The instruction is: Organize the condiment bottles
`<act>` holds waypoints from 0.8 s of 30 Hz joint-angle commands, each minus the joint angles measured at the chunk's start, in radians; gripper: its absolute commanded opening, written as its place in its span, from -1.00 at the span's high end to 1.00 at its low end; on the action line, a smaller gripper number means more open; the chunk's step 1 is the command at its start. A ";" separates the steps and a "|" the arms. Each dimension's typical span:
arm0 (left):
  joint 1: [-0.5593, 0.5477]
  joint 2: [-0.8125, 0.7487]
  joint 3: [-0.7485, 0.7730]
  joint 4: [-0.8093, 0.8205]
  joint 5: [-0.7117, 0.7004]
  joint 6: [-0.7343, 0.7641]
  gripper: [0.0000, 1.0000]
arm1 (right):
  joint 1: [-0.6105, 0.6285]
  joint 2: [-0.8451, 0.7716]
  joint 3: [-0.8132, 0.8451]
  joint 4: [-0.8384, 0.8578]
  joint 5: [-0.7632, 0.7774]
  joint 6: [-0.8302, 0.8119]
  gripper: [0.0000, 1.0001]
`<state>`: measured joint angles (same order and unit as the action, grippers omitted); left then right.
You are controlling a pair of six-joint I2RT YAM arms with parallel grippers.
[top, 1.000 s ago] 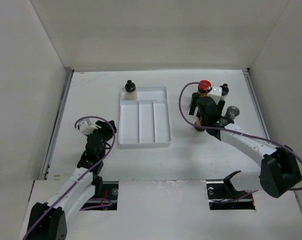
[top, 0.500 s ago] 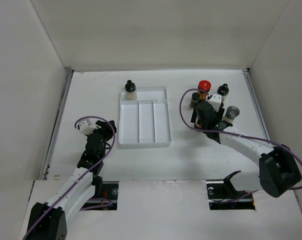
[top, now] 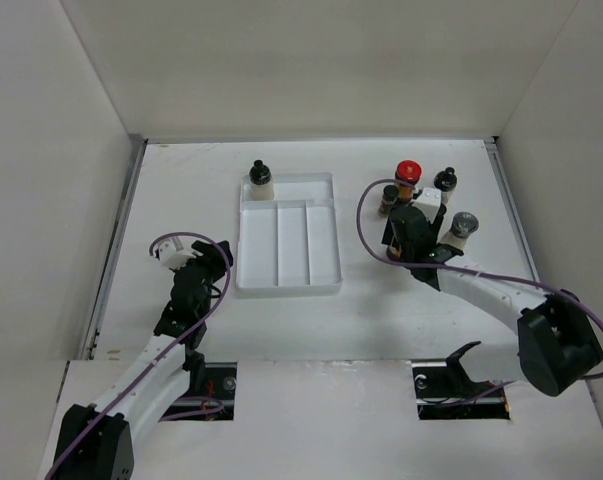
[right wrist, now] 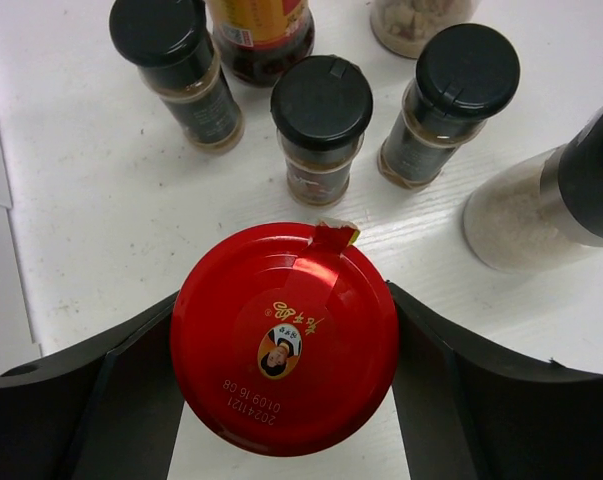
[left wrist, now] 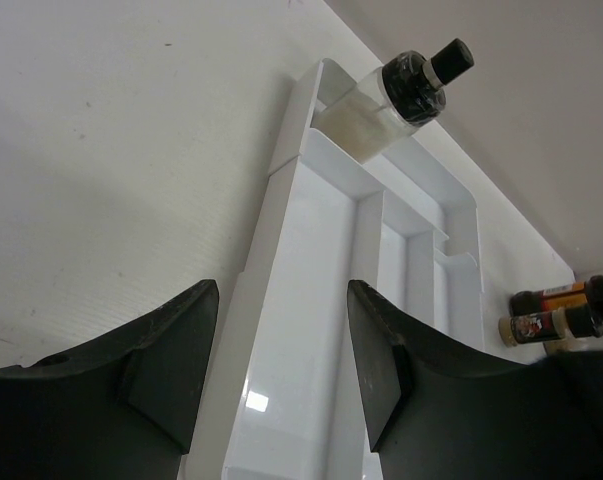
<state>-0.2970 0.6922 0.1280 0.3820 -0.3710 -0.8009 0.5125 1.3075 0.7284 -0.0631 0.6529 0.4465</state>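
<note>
A red-capped bottle (right wrist: 284, 338) is standing on the table (top: 181, 190) to the right of the white tray (top: 321, 287). The right wrist view is looking straight down on its cap. The right gripper (right wrist: 284, 300) is reaching down around it, with its jaws hugging the cap on both sides. The cap is hiding what lies beneath, so I cannot tell whether they are clamping the bottle or only flanking it.

Just beyond it, three small dark bottles (right wrist: 321, 110) with black caps are standing in a loose row. Behind them is a second red-capped bottle (right wrist: 259, 35) with an orange label. From above, a black-capped clear bottle (top: 445, 181) and a grey-capped bottle (top: 464, 224) are standing to the right of the group.

Compared with a second ago, the right wrist is sitting slightly nearer the arm bases. That is uncovering one of the small dark bottles beside the far red cap, where the wrist had been hiding it.

Well apart from the group, a pale bottle (left wrist: 401, 95) with a black cap is standing in the tray's far left corner, exactly where it was. The left gripper (left wrist: 281, 340) is hovering over the tray's near left rim — jaws apart, nothing between them — and the left arm is sitting unchanged.
</note>
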 commanded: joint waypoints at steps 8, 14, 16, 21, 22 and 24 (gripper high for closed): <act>-0.004 0.023 -0.004 0.072 0.015 -0.003 -0.06 | 0.097 -0.178 0.123 0.029 0.019 -0.043 -0.03; -0.006 0.027 -0.004 0.080 0.017 -0.006 -0.06 | 0.181 0.005 0.342 0.100 -0.077 -0.081 -0.03; -0.004 0.017 -0.005 0.069 0.023 -0.004 -0.06 | 0.188 0.115 0.431 0.158 -0.134 -0.091 -0.01; 0.002 -0.007 -0.014 0.066 0.018 0.002 -0.06 | 0.200 0.405 0.724 0.213 -0.209 -0.111 0.01; 0.003 -0.005 -0.014 0.064 0.024 0.000 -0.06 | 0.200 0.450 0.770 0.217 -0.216 -0.121 0.01; 0.002 -0.008 -0.014 0.058 0.029 -0.004 -0.06 | 0.198 0.554 0.897 0.200 -0.222 -0.146 -0.01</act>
<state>-0.2966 0.6968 0.1234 0.4046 -0.3557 -0.8009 0.7074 1.8091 1.4605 -0.0006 0.4622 0.3386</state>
